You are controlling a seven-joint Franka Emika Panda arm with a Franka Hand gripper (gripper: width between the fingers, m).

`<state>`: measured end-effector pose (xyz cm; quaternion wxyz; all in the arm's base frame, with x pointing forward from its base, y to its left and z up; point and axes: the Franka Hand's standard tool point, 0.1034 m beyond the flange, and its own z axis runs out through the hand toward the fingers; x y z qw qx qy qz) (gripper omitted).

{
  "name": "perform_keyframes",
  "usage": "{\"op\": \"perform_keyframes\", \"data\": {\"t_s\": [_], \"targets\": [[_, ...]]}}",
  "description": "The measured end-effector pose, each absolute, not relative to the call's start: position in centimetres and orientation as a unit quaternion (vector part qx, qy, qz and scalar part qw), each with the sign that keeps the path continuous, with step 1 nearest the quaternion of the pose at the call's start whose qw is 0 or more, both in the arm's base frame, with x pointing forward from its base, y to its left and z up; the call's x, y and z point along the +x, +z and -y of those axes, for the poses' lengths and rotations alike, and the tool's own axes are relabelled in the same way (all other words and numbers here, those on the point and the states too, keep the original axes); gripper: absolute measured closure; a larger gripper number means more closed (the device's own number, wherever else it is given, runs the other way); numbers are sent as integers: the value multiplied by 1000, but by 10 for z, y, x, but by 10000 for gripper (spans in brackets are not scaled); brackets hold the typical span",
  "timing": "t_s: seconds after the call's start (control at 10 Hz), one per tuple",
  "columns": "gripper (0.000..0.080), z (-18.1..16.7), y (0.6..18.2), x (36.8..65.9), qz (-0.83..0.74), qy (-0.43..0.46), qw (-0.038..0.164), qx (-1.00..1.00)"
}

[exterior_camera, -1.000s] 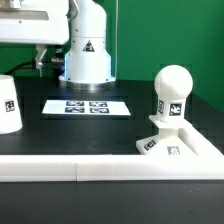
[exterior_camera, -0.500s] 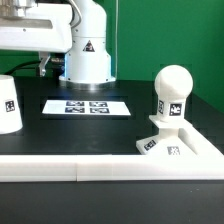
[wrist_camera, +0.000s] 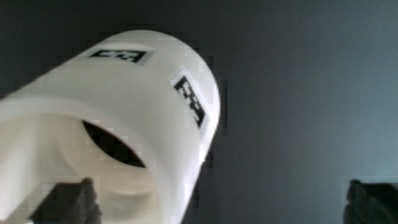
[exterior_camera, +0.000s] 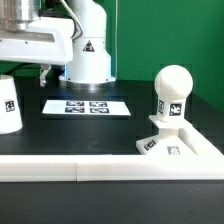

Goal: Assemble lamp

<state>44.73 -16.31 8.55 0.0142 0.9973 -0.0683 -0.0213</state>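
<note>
The gripper (wrist_camera: pixel 222 203) hangs with its two dark fingertips (wrist_camera: pixel 68 204) spread wide apart and holding nothing, near the top of the lamp shade (wrist_camera: pixel 128 125) but off to one side, one fingertip overlapping the shade's rim in the wrist view. The shade (exterior_camera: pixel 8 104) stands on the black table (exterior_camera: pixel 70 135), well apart from the marker board (exterior_camera: pixel 87 106), toward the exterior view's left. On the board's other side, the bulb (exterior_camera: pixel 172 92) stands upright on the square base (exterior_camera: pixel 172 142).

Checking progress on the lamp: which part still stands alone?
The shade, at the exterior view's left edge on the dark table. The bulb already sits upright on the base at the right.
</note>
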Motion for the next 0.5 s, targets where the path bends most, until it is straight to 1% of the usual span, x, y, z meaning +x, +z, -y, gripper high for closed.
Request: {"op": "perform_keyframes", "data": {"t_s": [0.2, 0.3, 0.4, 0.5], "targets": [[374, 164, 85, 446, 69, -22, 15, 997], [535, 164, 85, 446, 69, -22, 15, 997], [535, 164, 84, 446, 69, -22, 15, 997], [707, 164, 84, 446, 69, -22, 15, 997]]}}
